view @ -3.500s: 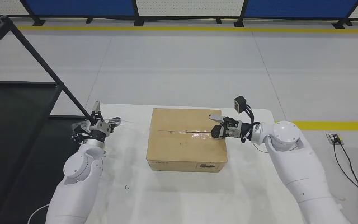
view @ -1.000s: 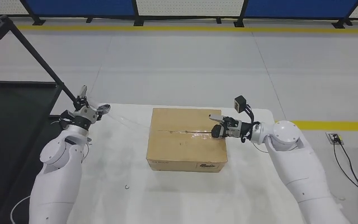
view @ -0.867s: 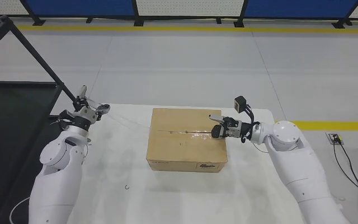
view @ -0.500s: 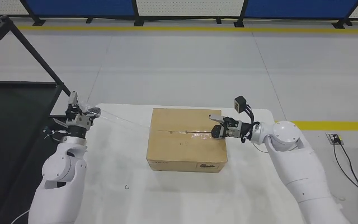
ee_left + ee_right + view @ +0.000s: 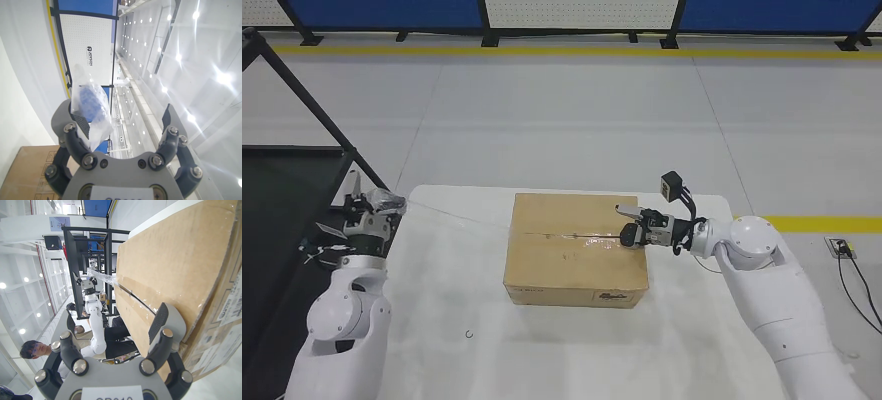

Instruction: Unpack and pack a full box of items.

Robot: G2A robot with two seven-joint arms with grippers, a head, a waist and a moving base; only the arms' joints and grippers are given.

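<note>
A closed cardboard box (image 5: 577,250) sits mid-table; its top seam shows in the right wrist view (image 5: 170,256) and a corner in the left wrist view (image 5: 28,166). A long strip of clear tape (image 5: 457,217) stretches from the box's left top edge to my left gripper (image 5: 367,205), which is at the table's far left corner. That gripper (image 5: 122,117) is open, and the crumpled tape end (image 5: 90,102) clings to one finger (image 5: 79,121). My right gripper (image 5: 630,225) is open at the box's right top edge (image 5: 113,323), one fingertip (image 5: 158,321) resting on the cardboard.
A black metal frame (image 5: 302,100) stands just left of the table, close behind the left arm. A small dark hook-like bit (image 5: 470,334) lies on the white table (image 5: 692,340) in front of the box. Bare tabletop surrounds the box.
My left arm has swung left and away from the box toward the table corner, drawing the clear tape strip out longer. The right arm and the box have not moved.
</note>
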